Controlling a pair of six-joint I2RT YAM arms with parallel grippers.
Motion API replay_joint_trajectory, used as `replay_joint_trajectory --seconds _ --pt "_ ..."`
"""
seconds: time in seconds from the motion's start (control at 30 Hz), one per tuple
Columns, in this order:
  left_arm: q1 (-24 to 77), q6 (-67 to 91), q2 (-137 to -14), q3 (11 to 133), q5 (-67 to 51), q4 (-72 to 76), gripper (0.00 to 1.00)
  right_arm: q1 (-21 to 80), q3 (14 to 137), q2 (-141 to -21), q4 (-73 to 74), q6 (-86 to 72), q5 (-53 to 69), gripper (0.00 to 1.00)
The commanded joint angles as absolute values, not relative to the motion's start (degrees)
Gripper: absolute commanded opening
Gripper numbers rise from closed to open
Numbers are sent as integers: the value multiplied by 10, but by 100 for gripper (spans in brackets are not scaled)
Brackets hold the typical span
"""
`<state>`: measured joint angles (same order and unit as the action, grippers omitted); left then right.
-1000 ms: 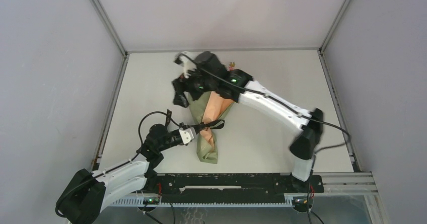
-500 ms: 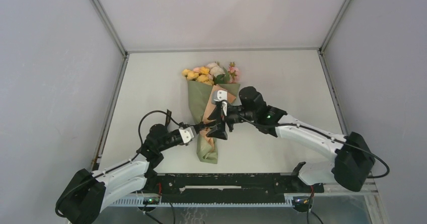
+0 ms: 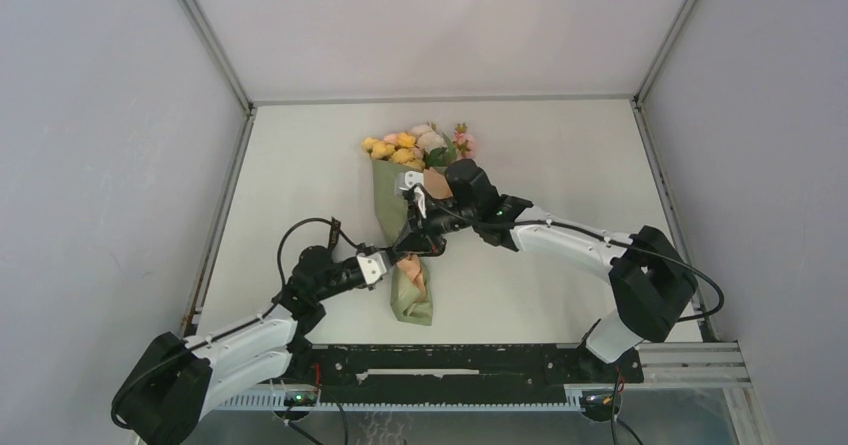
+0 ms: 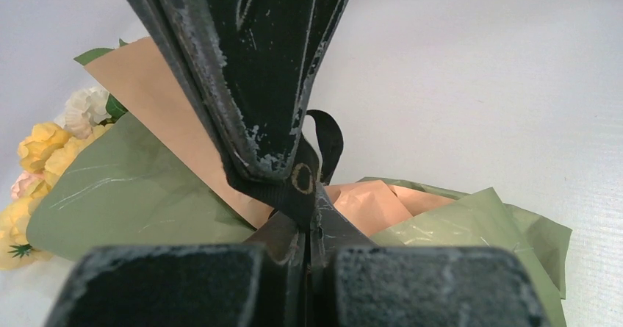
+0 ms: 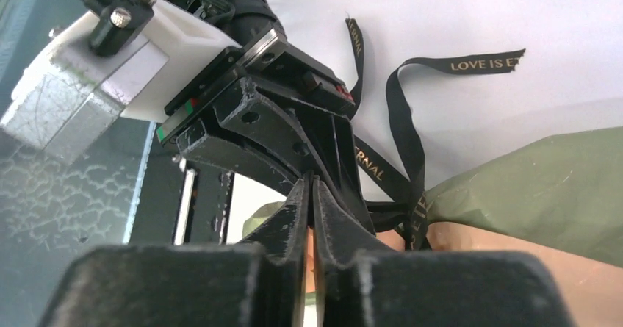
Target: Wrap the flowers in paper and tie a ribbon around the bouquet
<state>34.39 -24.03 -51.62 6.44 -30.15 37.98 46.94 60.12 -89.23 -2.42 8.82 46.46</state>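
Observation:
The bouquet (image 3: 412, 300) lies on the table with the flowers (image 3: 415, 143) at its far end, wrapped in the green and peach paper (image 3: 390, 200). The black ribbon (image 5: 411, 136) circles its waist, two lettered tails lying loose on the table. At the left side of the waist my left gripper (image 3: 392, 257) is shut on the ribbon (image 4: 301, 187). My right gripper (image 3: 418, 243) comes in from the right and meets it there. Its fingers (image 4: 250, 84) are pinched on the same ribbon just above my left fingertips. In the right wrist view the right gripper (image 5: 312, 187) shows only a hairline gap.
Grey enclosure walls stand at the left, right and back of the white table (image 3: 560, 145). A black rail (image 3: 460, 360) runs along the near edge. My left arm's cable (image 3: 300, 230) loops above its wrist.
My right arm has swung from over the blooms down to the bouquet's waist, and its jaws have gone from wide open to closed on the ribbon. The left arm has held still.

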Motion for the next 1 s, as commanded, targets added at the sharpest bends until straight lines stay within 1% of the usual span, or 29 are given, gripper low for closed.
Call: replay_joint_trajectory --seconds 0.0,0.03,0.07,0.1,0.17,0.2,0.23,0.3,0.4,0.47,0.53,0.7,0.73,0.8,0.87,0.97 --pt "347 -248 -517 83 -295 381 0 450 633 -895 -3 69 506 1" --pt "347 -248 -515 86 -294 372 0 444 633 -894 -3 61 511 0" --pt "347 -253 -512 91 -294 353 3 436 633 -894 14 50 512 0" --pt "347 -260 -508 103 -292 317 14 429 633 -896 15 38 511 0" --pt "342 -262 -498 121 -284 276 47 417 633 -903 9 13 506 0" --pt "338 -256 -493 132 -288 262 59 414 633 -908 6 4 501 0" --pt "336 -253 -488 150 -292 231 66 412 634 -912 6 -5 493 0" --pt "333 -270 -481 200 -296 134 72 410 633 -915 6 -17 482 0" --pt "330 -301 -480 272 -244 -27 76 410 633 -915 6 -22 474 0" --pt "316 -308 -478 307 -194 -107 76 410 633 -915 -12 -27 468 0" --pt "282 -272 -481 349 -165 -171 75 410 633 -915 -21 -35 462 0" --pt "154 -63 -563 482 -55 -380 49 415 633 -908 -24 -40 459 0" --pt "128 -42 -580 509 -18 -419 47 418 634 -908 -25 -41 456 0" --pt "95 -15 -621 548 38 -465 46 423 633 -905 -27 -41 454 0" --pt "65 16 -665 591 27 -488 48 428 632 -899 -28 -41 446 0" --pt "51 62 -762 626 10 -510 51 436 633 -894 -26 -39 435 0"
